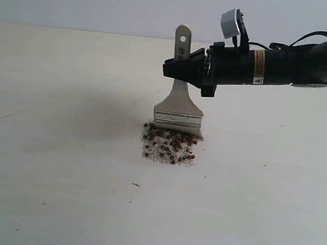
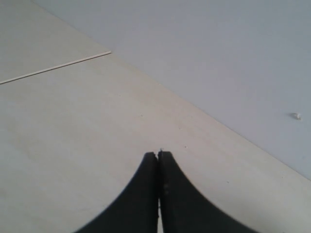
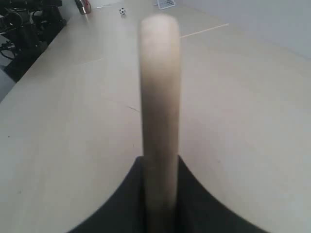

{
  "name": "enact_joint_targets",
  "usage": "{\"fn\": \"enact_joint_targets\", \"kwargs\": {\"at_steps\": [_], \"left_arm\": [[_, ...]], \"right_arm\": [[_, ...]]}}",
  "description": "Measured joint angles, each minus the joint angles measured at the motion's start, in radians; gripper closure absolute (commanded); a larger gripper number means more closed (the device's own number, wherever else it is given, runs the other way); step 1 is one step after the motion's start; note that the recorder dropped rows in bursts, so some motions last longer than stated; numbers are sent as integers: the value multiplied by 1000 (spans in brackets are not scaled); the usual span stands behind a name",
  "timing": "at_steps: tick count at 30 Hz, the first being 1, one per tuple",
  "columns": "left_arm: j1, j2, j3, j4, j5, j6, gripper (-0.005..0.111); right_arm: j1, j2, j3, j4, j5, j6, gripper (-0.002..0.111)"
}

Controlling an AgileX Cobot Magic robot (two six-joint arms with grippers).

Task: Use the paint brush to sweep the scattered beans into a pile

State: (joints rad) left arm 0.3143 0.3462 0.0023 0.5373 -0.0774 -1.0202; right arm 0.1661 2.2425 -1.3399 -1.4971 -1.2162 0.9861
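The paint brush (image 1: 179, 108) stands upright in the exterior view, its silver ferrule just behind the pile (image 1: 168, 144) and its bristles mostly hidden there. The beans (image 1: 173, 141), dark reddish-brown and mixed with whitish grains, lie gathered in that compact heap on the pale table. My right gripper (image 1: 180, 69) reaches in from the right and is shut on the brush's wooden handle (image 3: 159, 107), which rises between the two dark fingers (image 3: 127, 194) in the right wrist view. My left gripper (image 2: 158, 154) is shut and empty over bare table, out of the exterior view.
A pale tabletop (image 1: 60, 146) stretches all round the pile, with a grey wall (image 1: 106, 3) behind. A few dark specks (image 1: 136, 184) lie in front of the heap. The right wrist view shows dark equipment (image 3: 26, 24) and small objects (image 3: 122, 10) at the table's far end.
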Motion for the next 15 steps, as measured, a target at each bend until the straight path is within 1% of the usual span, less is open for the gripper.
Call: {"fn": "enact_joint_targets", "kwargs": {"at_steps": [15], "left_arm": [[0,0,0,0,0,0,107]], "right_arm": [[1,-25,0,19,1,-6,108]]}}
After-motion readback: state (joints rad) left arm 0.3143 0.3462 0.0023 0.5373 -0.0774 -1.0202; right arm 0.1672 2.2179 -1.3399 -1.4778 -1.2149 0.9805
